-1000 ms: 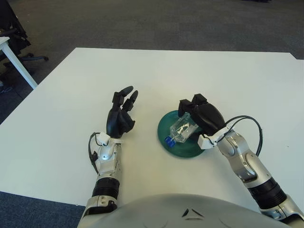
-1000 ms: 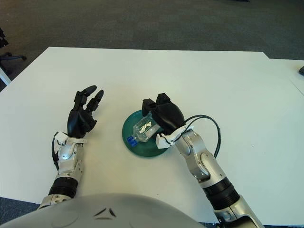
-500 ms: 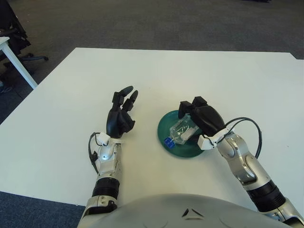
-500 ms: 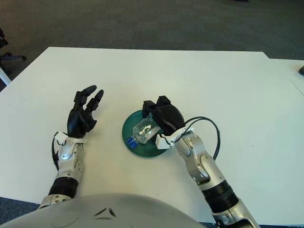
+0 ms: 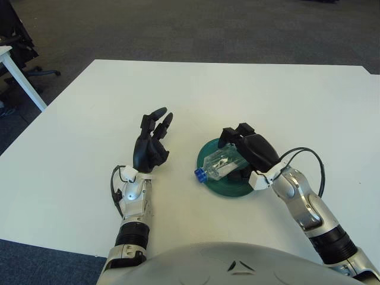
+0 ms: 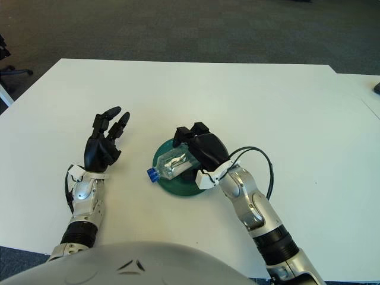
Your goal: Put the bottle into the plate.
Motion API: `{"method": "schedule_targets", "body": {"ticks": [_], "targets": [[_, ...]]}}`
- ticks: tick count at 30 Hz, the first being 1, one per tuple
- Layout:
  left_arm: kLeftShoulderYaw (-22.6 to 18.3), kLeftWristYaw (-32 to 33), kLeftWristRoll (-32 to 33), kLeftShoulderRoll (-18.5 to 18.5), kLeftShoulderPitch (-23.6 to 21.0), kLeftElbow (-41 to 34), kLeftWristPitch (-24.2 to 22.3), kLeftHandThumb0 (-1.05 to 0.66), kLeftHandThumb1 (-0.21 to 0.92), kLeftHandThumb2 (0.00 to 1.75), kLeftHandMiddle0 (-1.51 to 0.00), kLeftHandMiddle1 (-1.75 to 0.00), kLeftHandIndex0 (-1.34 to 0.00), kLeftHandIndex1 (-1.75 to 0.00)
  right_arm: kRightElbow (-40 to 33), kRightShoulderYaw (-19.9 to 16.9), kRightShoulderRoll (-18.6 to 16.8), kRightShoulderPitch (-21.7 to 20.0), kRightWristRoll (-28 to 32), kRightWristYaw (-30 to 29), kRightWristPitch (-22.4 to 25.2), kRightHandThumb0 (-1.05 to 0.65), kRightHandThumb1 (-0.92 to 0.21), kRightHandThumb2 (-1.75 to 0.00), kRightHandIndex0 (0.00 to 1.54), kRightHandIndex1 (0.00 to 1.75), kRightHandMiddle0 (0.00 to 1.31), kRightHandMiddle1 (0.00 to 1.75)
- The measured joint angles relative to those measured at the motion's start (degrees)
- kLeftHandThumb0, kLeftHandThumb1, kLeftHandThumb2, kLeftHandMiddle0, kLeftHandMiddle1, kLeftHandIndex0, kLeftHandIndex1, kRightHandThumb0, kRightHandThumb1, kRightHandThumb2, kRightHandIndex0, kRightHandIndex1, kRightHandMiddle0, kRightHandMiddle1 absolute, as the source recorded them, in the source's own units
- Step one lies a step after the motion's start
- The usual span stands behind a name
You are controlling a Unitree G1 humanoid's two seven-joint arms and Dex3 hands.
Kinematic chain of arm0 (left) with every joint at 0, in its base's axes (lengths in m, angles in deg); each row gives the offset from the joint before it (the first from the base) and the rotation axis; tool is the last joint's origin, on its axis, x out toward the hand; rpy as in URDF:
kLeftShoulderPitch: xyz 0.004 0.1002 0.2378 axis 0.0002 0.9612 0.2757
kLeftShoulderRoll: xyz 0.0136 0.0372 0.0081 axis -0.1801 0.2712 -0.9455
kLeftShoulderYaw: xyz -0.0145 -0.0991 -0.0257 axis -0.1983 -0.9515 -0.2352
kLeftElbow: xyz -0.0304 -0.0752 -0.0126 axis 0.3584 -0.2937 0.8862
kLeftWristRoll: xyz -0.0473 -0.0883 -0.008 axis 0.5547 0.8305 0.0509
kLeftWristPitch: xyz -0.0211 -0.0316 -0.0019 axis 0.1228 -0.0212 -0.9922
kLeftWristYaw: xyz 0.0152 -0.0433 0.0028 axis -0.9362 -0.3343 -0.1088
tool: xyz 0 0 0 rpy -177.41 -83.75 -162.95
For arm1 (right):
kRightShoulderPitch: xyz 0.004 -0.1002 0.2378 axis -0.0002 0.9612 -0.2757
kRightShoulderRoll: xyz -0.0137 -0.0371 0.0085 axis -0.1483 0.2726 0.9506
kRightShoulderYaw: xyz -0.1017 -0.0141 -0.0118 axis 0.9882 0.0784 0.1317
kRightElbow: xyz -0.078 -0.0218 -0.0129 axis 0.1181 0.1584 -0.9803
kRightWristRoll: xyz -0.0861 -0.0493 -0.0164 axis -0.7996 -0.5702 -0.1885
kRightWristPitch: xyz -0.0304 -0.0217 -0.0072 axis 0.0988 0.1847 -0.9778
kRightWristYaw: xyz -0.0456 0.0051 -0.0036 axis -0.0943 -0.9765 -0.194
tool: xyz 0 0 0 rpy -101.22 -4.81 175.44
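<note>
We see the bottle (image 5: 218,165) lying on its side across the green plate (image 5: 231,185), blue cap jutting past the rim, the right robot hand (image 5: 248,149) curled over it, release apparently left; the left robot hand (image 5: 150,144) idles open over the worktop (image 5: 285,101).

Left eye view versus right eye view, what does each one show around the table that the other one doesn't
The left eye view shows more of a second white table and a black office chair at its upper left edge. Only the right eye view shows a dark object at its right edge, too cropped to identify. Both share the white table, the green plate with the bottle lying across it, blue cap over the plate's left rim, the right hand over the bottle, and the left hand open to the plate's left.
</note>
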Motion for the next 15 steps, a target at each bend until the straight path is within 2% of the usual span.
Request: {"method": "schedule_targets", "body": {"ticks": [2, 5, 15], "targets": [[0.02, 0.0, -0.32, -0.11, -0.04, 0.09, 0.66, -0.82, 0.92, 1.02, -0.38, 0.0, 0.0, -0.9, 0.69, 0.0, 1.34, -0.21, -1.33, -1.18, -2.34, -1.04, -0.92, -0.65, 0.01, 0.03, 0.0, 0.08], [0.03, 0.0, -0.82, -0.2, -0.26, 0.39, 1.69, -0.84, 0.92, 1.02, -0.38, 0.0, 0.0, -0.89, 1.94, -0.08, 2.85, -0.7, -2.64, -3.27, -5.2, -1.04, -0.92, -0.68, 0.0, 0.01, 0.0, 0.03], [-0.01, -0.02, -1.05, -0.41, -1.78, 2.31, 2.7, -0.88, 0.92, 1.02, -0.36, 0.0, 0.0, -0.85, 5.03, -0.34, 3.89, -2.77, -4.45, -7.32, -9.67, -1.05, -0.92, -0.7, 0.0, 0.0, 0.0, 0.0]]}}
